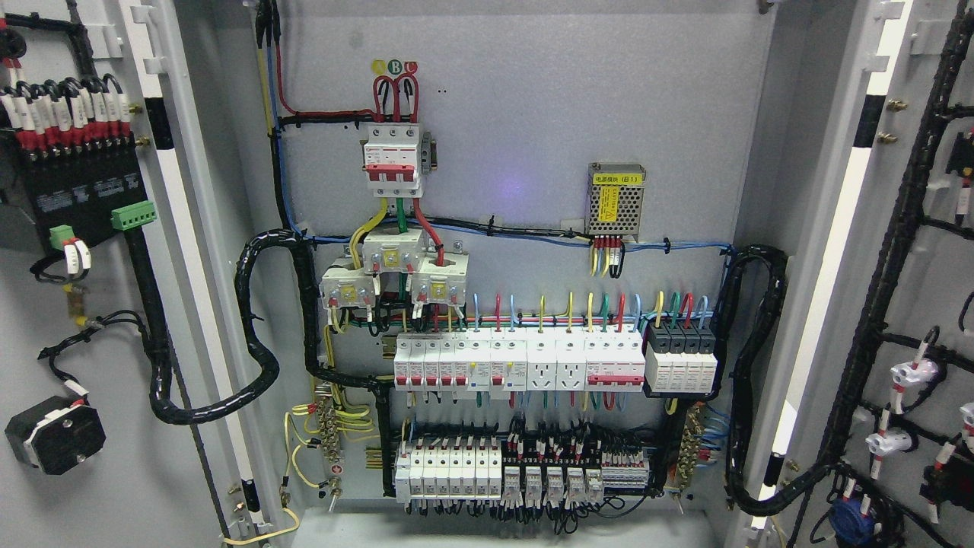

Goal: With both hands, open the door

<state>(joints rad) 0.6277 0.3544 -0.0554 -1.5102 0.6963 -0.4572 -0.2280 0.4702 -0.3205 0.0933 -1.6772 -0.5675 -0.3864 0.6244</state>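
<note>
The grey sheet-metal electrical cabinet (517, 114) is filling the head view, and both of its doors are standing fully open. The left grey metal door (99, 502) is lying swung out at the picture's left, showing its inner face, and the right grey metal door (940, 274) is lying swung out at the right in the same way. No robot arm or hand is showing anywhere, so I cannot tell how the fingers of either hand are standing.

Inside, the flat grey back panel is carrying the wiring. A thick black spiral-wrapped cable loom (255, 335) is looping from the cabinet to the left door, and a second black loom (749, 365) is curving down the panel's right side. On the left door, a black terminal block with red and white sleeved wires (72, 175) is sitting near the top, and a small black square part (55, 434) is sitting lower down.

Across the panel's middle, a long row of white circuit breakers (517, 365) is running, with a black-topped white module (681, 361) touching its right end. Below it, a second row of white breakers and black relays (525, 468) is running. Higher up, a white three-pole breaker with red bands (392, 160) is sitting, and to its right, well apart, a small perforated metal box with a yellow label (616, 198) is hanging.
</note>
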